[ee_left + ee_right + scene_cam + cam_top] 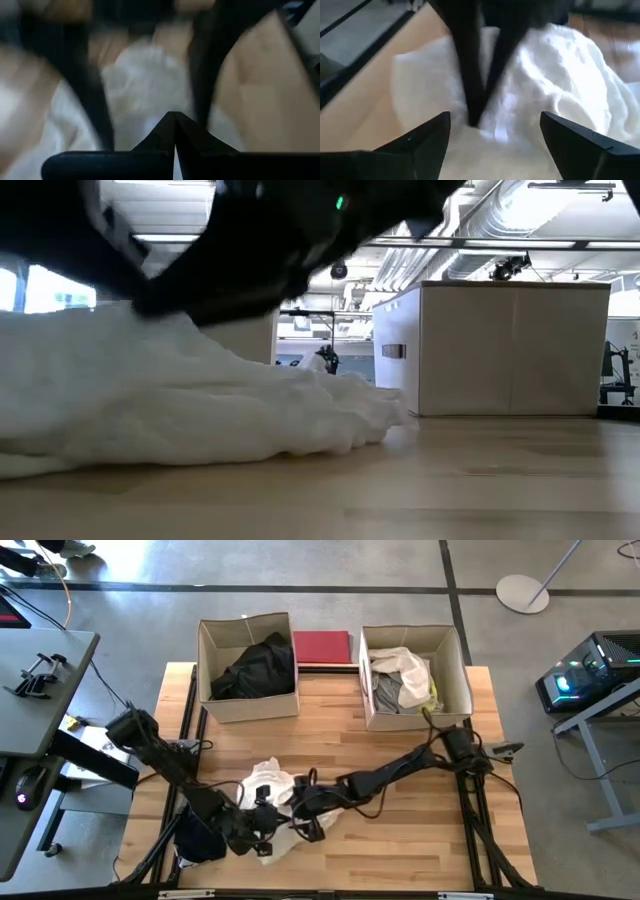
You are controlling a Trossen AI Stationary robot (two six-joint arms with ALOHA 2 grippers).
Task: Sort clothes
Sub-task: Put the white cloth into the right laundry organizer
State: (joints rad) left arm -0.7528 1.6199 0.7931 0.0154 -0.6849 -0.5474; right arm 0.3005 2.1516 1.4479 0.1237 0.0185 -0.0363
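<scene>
A white garment (270,788) lies crumpled on the wooden table near its front edge; it also shows in the low view (200,400). My left gripper (262,823) is shut and empty above it, and its fingers show as a dark V in the right wrist view (475,100). My right gripper (300,812) is open just over the same garment, one finger (420,142) on either side of the left gripper's tips; I cannot tell whether it touches the cloth. A black garment (255,668) fills the left box. White, grey and yellow garments (400,680) lie in the right box. My left gripper's two closed fingertips are above the white garment and hold none of it, near the middle of the heap. The fingers come from above, slanting down. The garment lies on the table.
Two beige cardboard boxes (205,640) (465,670) stand at the table's far side, a flat dark-red rectangle (322,645) between them. A dark garment (195,840) lies at the front left corner. Bare wood (420,830) spreads right of the grippers.
</scene>
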